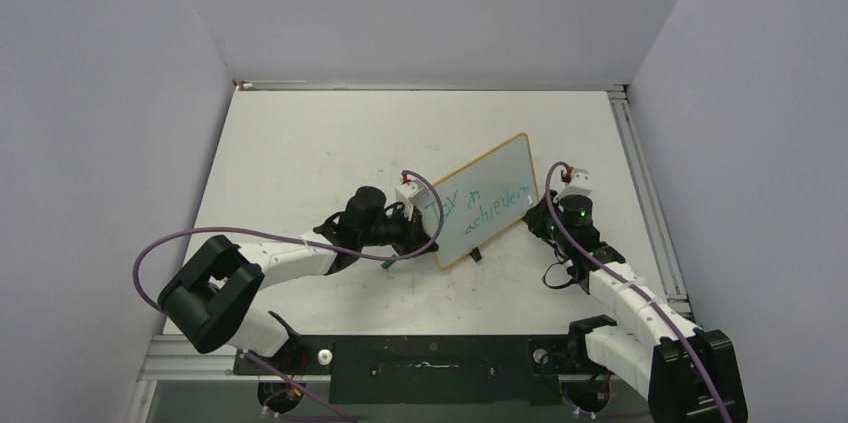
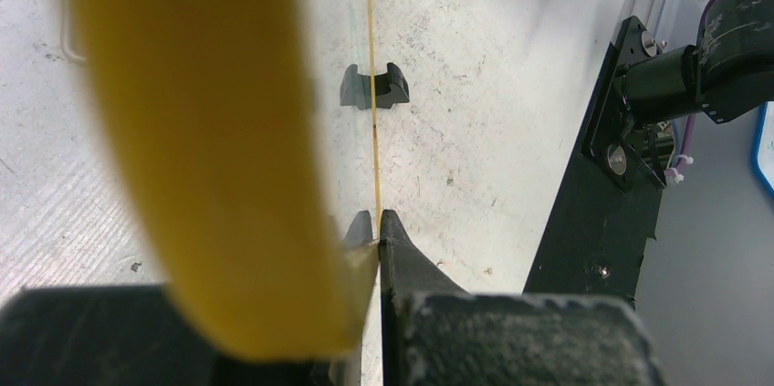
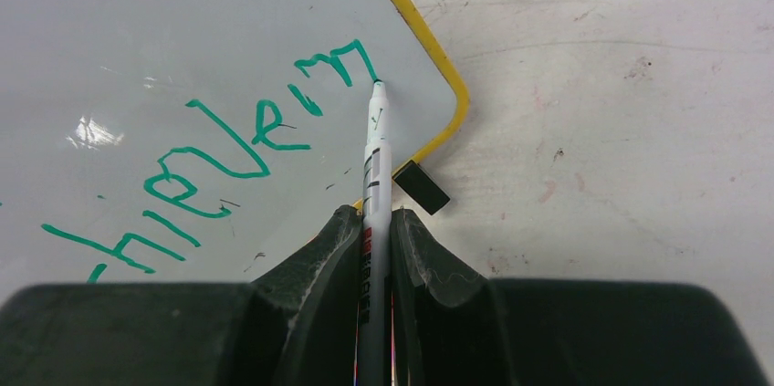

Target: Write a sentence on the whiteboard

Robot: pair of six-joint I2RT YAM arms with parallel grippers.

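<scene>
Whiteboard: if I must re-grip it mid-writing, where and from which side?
Grip the whiteboard by its thin left edge, edge-on from the left, where the left gripper pinches it: it stands on black feet, and the marker in the right gripper occupies the right end.

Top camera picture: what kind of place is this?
Probably a robot lab booth: plain walls box in a table, two robot arms are bolted at its edge, and the right pincer holds a marker at a whiteboard.

**Right wrist view:** we see the sentence (image 3: 228, 137) cut off at the left edge, and the rear of the marker (image 3: 376, 144) hidden between the fingers (image 3: 315, 263).
**Left wrist view:** the whiteboard (image 2: 201, 130) rim is blurred.
</scene>
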